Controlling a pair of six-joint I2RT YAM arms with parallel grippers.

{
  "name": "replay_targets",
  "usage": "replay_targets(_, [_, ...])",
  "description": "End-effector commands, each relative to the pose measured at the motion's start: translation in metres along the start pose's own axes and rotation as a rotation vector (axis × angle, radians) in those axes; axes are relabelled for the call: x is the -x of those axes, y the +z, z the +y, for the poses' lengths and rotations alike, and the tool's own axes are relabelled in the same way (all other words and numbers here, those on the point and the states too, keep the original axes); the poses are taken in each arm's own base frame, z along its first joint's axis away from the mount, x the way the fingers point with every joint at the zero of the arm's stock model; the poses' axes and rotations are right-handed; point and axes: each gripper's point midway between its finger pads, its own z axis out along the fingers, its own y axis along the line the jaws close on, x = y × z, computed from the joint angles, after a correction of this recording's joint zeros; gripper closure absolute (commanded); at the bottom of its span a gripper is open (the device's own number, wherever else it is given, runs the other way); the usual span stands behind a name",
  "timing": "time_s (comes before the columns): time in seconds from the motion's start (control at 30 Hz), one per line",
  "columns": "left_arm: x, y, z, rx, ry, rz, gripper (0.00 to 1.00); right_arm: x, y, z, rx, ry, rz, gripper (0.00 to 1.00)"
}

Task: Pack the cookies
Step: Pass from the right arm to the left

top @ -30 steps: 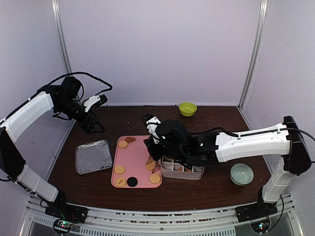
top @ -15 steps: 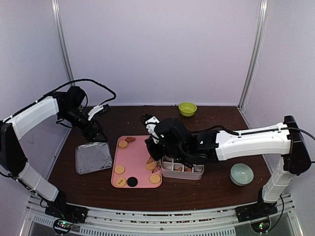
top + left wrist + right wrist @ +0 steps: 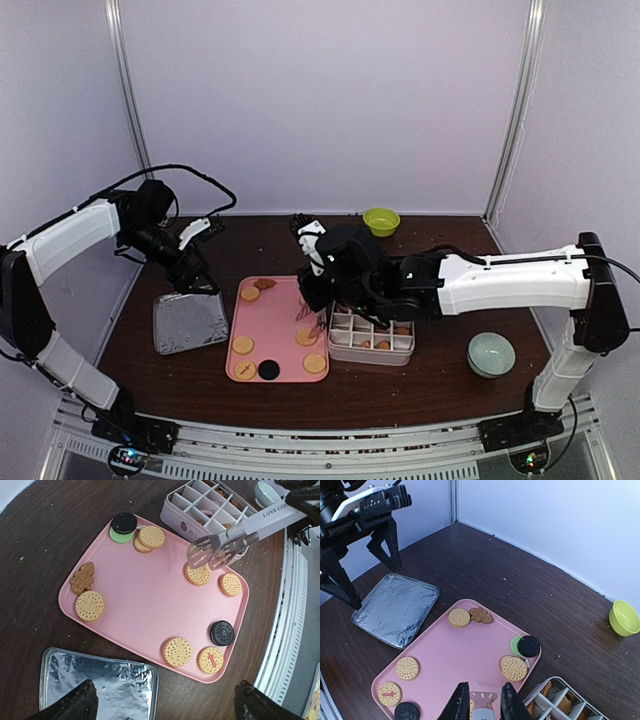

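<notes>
One pink tray [image 3: 145, 595] lies mid-tabletop [image 3: 440, 240] and carries the loose cookies [image 3: 90, 605]. In the left wrist view I count eleven:
- seven tan rounds, one stacked on another and one marked in red
- two black ones, one of them sitting on a green one
- one brown tree shape

More cookies sit in some cells of the one divided box [image 3: 200, 505], which touches the tray's right edge. Their number is too small to make out.

The right pincer [image 3: 484, 702] is clamped on the handle of one pair of tongs [image 3: 220, 542]. The tong tips hang over a tan cookie near the box, and I cannot tell whether they grip it.

The left pincer [image 3: 198, 278] is spread wide and holds nothing. It hovers over the far edge of the one foil tray [image 3: 190, 322], left of the pink tray.

There are two bowls: a green bowl [image 3: 381, 221] at the back and a grey bowl [image 3: 491, 354] on the right.
</notes>
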Motion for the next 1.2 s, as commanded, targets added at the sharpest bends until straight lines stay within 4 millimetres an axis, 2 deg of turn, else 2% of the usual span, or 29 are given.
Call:
replay_targets(0.0, [0.003, -0.008, -0.002, 0.018, 0.031, -0.024, 0.03, 0.035, 0.004, -0.009, -0.015, 0.049, -0.079, 0.81])
replay_targets(0.1, [0.002, -0.008, -0.003, 0.018, 0.034, -0.022, 0.02, 0.034, 0.010, -0.005, 0.014, 0.047, -0.057, 0.81])
replay_targets(0.23, [0.001, -0.008, -0.006, -0.002, 0.033, -0.024, 0.02, 0.022, 0.015, 0.002, 0.051, 0.027, 0.008, 0.81])
replay_targets(0.3, [0.002, -0.007, -0.009, -0.020, 0.034, -0.031, 0.02, 0.015, 0.015, 0.003, 0.049, 0.019, 0.036, 0.81])
replay_targets(0.4, [0.007, -0.005, -0.015, -0.057, 0.035, -0.069, 0.02, 0.018, 0.010, -0.003, 0.041, 0.051, 0.023, 0.81])
replay_targets(0.53, [0.019, -0.002, -0.025, -0.115, 0.067, -0.126, 0.02, 0.042, -0.002, -0.008, 0.130, 0.212, -0.064, 0.80])
replay_targets(0.67, [0.027, 0.009, -0.039, -0.120, 0.164, -0.096, 0.04, 0.066, -0.012, -0.003, 0.259, 0.339, -0.125, 0.78])
replay_targets(0.97, [0.034, 0.039, -0.075, -0.194, 0.273, -0.039, 0.14, 0.092, -0.031, 0.008, 0.473, 0.482, -0.267, 0.75])
replay_targets(1.03, [0.037, 0.042, -0.076, -0.188, 0.281, -0.033, 0.18, 0.095, -0.031, 0.011, 0.497, 0.487, -0.268, 0.75])
replay_targets(1.17, [0.044, 0.046, -0.064, -0.115, 0.297, -0.032, 0.30, 0.098, -0.029, 0.013, 0.523, 0.526, -0.268, 0.75])
